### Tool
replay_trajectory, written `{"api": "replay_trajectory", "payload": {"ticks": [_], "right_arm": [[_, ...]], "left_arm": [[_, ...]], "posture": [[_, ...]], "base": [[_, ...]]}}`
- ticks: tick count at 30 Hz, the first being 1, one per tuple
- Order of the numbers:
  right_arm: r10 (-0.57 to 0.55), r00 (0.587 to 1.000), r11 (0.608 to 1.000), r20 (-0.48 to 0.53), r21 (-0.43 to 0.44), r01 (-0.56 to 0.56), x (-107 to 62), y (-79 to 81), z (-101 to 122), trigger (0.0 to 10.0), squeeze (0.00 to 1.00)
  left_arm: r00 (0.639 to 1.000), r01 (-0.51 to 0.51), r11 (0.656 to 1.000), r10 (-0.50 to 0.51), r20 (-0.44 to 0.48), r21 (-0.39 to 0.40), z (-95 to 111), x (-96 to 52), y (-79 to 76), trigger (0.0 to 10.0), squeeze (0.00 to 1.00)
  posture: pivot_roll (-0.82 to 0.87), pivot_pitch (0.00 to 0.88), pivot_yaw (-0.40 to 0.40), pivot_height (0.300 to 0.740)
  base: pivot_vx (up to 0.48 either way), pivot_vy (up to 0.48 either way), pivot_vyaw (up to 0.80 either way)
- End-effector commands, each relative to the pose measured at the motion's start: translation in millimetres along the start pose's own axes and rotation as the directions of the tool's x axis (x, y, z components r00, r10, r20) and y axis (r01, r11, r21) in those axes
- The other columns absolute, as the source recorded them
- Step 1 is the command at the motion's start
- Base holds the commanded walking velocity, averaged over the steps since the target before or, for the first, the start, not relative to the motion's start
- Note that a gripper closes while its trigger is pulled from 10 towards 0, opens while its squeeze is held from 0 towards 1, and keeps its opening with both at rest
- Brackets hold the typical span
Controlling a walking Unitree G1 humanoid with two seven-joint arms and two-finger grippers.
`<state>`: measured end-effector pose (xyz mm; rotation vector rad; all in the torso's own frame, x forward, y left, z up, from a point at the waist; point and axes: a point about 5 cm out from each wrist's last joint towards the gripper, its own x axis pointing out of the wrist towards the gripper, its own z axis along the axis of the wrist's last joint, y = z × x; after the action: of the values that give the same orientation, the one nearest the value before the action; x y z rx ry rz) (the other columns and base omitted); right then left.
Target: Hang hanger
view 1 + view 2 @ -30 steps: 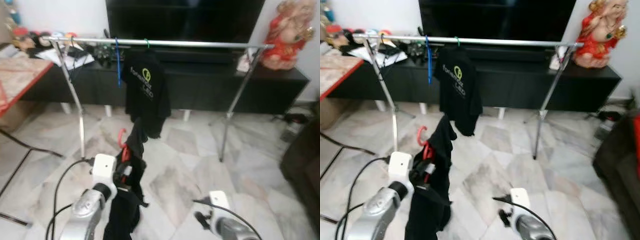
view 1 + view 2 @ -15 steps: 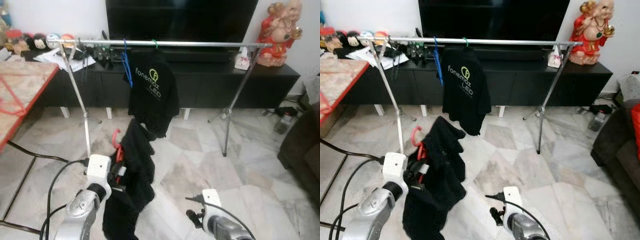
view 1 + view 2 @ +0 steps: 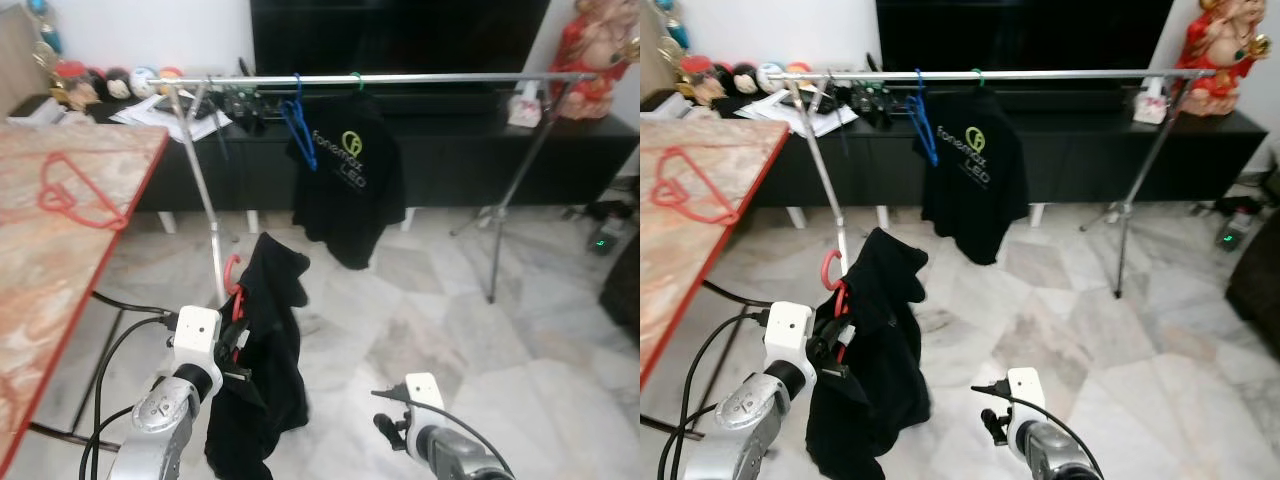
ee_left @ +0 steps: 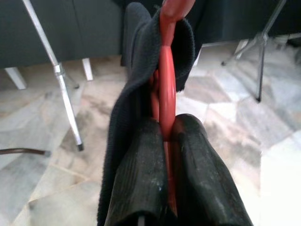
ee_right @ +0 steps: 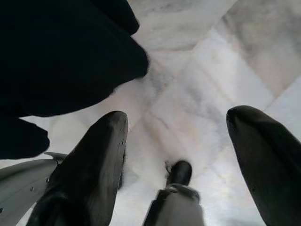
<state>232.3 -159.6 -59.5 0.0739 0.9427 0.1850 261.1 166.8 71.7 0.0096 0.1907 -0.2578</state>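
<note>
Jaws of the left gripper [image 4: 164, 141] are clamped tight on the thin red plastic hanger [image 4: 167, 80], held low before the silver metal clothes rail [image 3: 400, 78]; the right gripper [image 5: 174, 136] hangs spread wide and empty. The hanger looks stiff, light and slick, while its limp black garment [image 3: 262, 360] probably drags and sways, so a grip near the neck below the hook seems best.

Counting up: five hangers, it looks like. One red hanger [image 3: 832, 285] carries a black garment [image 3: 872, 350], a second red hanger [image 3: 685, 190] lies on the one table [image 3: 700, 240], a blue hanger [image 3: 923, 125], a dark one and a green hook [image 3: 978, 75] sit on the single rail [image 3: 1040, 74]. Two black garments, counting the T-shirt [image 3: 973, 180]. One statue [image 3: 1225, 50], one TV [image 3: 1025, 35].
</note>
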Motion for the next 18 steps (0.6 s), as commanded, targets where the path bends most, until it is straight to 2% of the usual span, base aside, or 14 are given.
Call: {"api": "replay_trajectory", "payload": {"ticks": [1,18], "right_arm": [[-0.016,1.0,1.0,-0.017,0.01,0.017,-2.0,-6.1,-7.1,10.0,0.0],[-0.016,1.0,1.0,-0.015,0.013,0.016,-1.7,-5.4,-6.8,10.0,0.0]], "left_arm": [[0.999,0.027,0.999,-0.028,0.04,0.021,9.1,2.9,-6.8,10.0,0.0],[0.998,0.052,0.999,-0.052,0.043,0.011,9.9,1.9,-9.9,10.0,0.0]], "posture": [[0.0,0.0,-0.037,0.74],[0.0,0.0,-0.035,0.74]], "base": [[0.0,0.0,0.0],[-0.015,0.0,0.0]]}}
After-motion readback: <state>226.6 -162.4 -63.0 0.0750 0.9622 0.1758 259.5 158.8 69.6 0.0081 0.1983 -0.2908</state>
